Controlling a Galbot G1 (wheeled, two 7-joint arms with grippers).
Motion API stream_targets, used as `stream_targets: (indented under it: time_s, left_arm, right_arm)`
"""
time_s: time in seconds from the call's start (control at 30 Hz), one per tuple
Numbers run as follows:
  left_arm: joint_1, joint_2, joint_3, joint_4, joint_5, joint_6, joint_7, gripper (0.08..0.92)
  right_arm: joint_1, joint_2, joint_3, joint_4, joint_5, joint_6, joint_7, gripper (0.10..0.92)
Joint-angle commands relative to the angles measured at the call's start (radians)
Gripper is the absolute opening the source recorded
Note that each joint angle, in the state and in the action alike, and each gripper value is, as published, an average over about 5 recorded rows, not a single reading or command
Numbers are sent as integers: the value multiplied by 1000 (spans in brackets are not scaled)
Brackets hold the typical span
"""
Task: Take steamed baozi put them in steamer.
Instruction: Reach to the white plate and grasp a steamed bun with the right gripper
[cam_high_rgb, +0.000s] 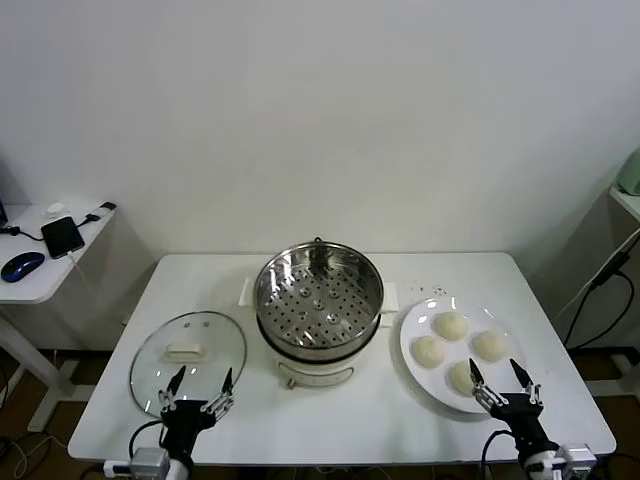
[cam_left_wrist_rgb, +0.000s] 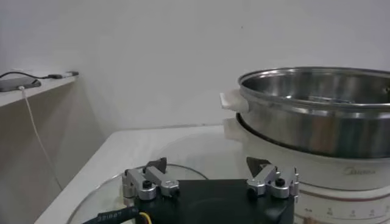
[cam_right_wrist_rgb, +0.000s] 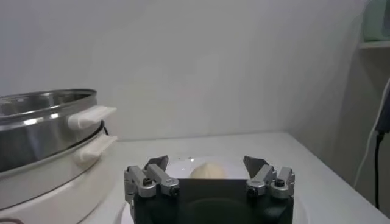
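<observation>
The left gripper (cam_high_rgb: 200, 388) hangs with jaws wide and empty over the near edge of the glass lid (cam_high_rgb: 188, 359), which lies flat beside the pot, leaving it uncovered. The steamer (cam_high_rgb: 318, 300) stands mid-table, mouth upward, tray bare, ready for loading. Four steamed baozi (cam_high_rgb: 450, 325) sit dome-up on the white plate (cam_high_rgb: 412, 330); being round, they show no long axis. The right gripper (cam_high_rgb: 499, 383), spread wide and empty, hovers at the plate's near edge, apparently lined up on the nearest bun.
</observation>
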Motion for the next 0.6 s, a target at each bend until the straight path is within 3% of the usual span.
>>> stream_targets:
  time_s: [0.03,0.3,0.6]
  left_arm:
    - [-1,-5,4,4,4,2,0,823]
    - [5,-14,3,8,12,2,-3,823]
    - [18,-24,-3,3,15,-7,-6,823]
  right_arm:
    - [94,-1,114,-2,-105,-126,-109,823]
    - [318,-231,188,-82,-351,-237,-463,823]
    - [654,-530,-9,-285,-643,-271,-991,823]
